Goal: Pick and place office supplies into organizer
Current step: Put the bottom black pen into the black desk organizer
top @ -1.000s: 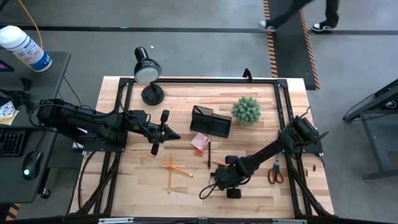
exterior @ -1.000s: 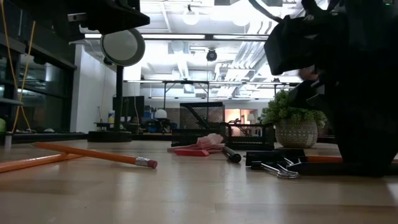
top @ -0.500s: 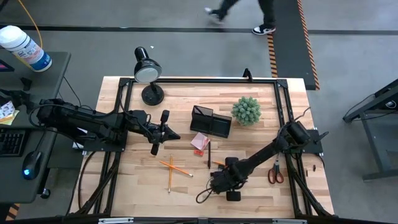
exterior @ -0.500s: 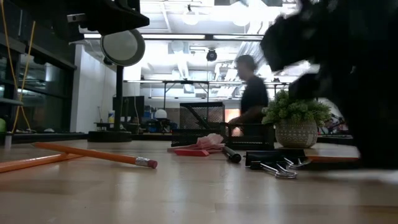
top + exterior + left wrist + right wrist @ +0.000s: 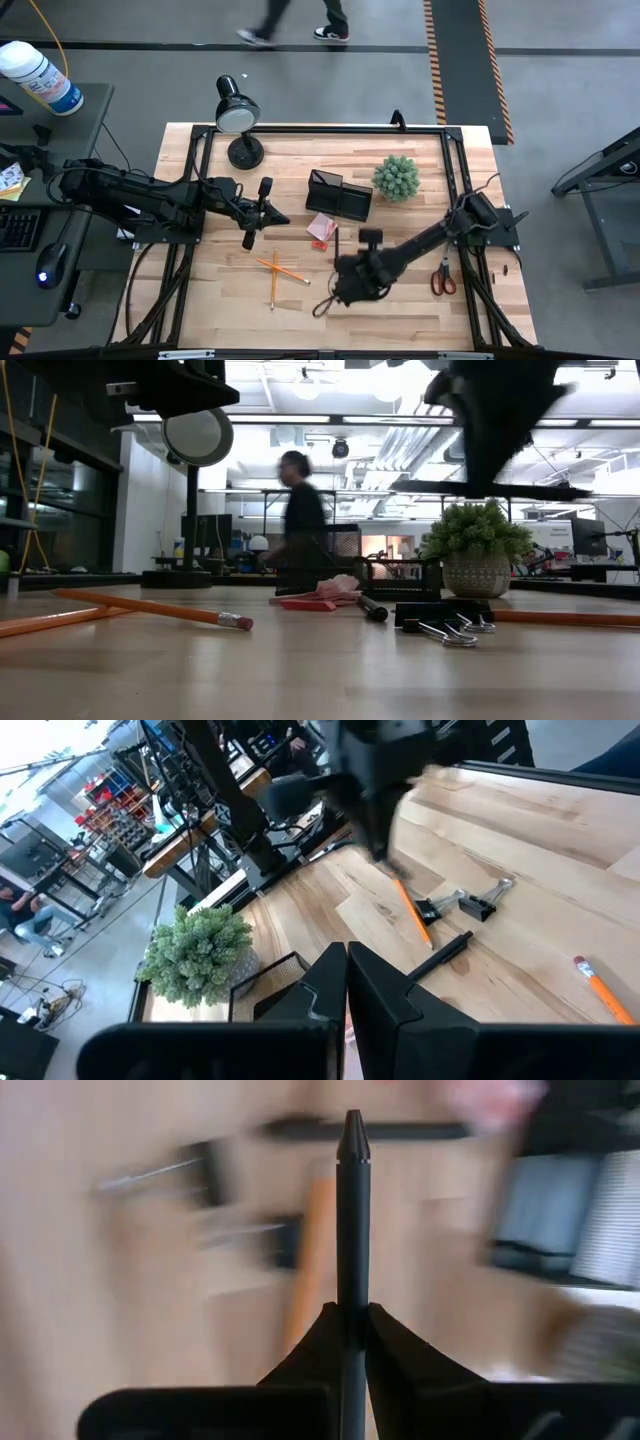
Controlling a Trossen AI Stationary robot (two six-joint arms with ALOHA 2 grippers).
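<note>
Right gripper (image 5: 352, 1342) fingers pinching black pen (image 5: 353, 1210), lifted off table since before, left gripper (image 5: 346, 982) pressed together

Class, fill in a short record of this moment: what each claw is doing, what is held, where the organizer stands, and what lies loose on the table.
right claw: shut on a black pen, above the table
left claw: waiting left of the organizer
organizer: table middle, beside the plant
loose items: pencils, scissors, pink sticky notes, binder clips
</note>
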